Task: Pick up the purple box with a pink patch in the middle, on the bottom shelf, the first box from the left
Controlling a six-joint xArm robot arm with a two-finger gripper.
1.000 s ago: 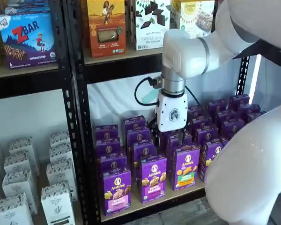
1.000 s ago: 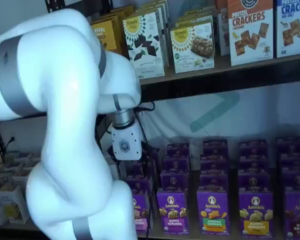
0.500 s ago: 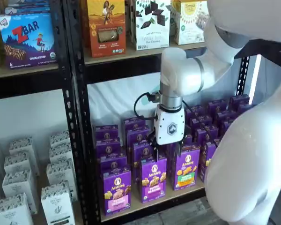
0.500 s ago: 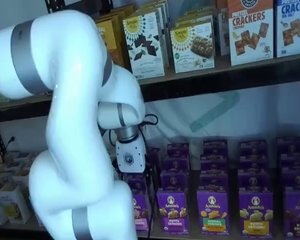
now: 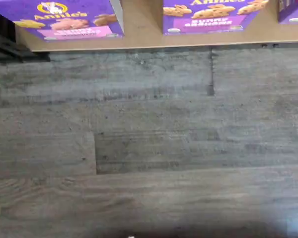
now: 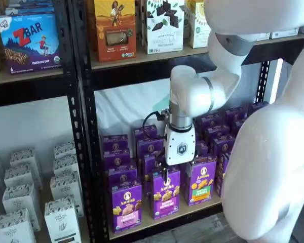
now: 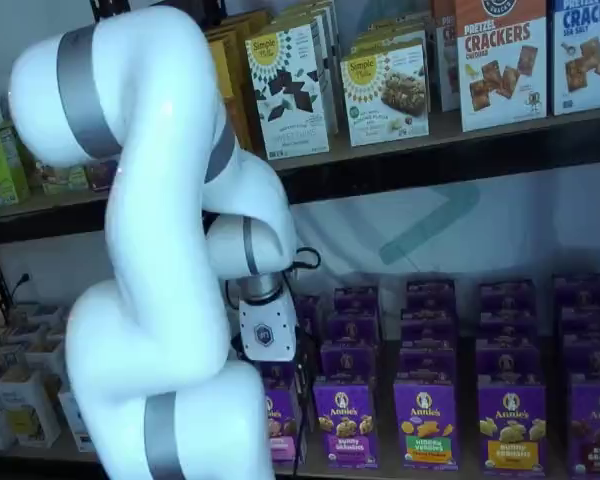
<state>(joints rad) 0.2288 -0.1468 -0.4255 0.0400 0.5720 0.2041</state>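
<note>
- Shelf view first: the fingers (image 6: 176, 171) hang under the white gripper body, pointing down, spread wide with nothing between them. Only slivers of black show, so the gap itself is hard to make out.
- They sit just above and slightly behind the front "Bunny Grahams" carton (image 6: 166, 192), the target itself.
- The purple box (image 6: 125, 205) with the pink patch stands just below the fingers, at the front of its row.
- It stands upright with its long axis vertical and its printed face forward; more purple cartons are packed close behind it.
- Wrist view shows the pink-patched front (image 5: 64, 17) at the lip of the bottom shelf (image 5: 139, 25), apart from the next carton, with grey plank floor (image 5: 149, 148) beyond.
- My judgement: the coming move turns on a further descent, so the fingers straddle the right carton.
</note>
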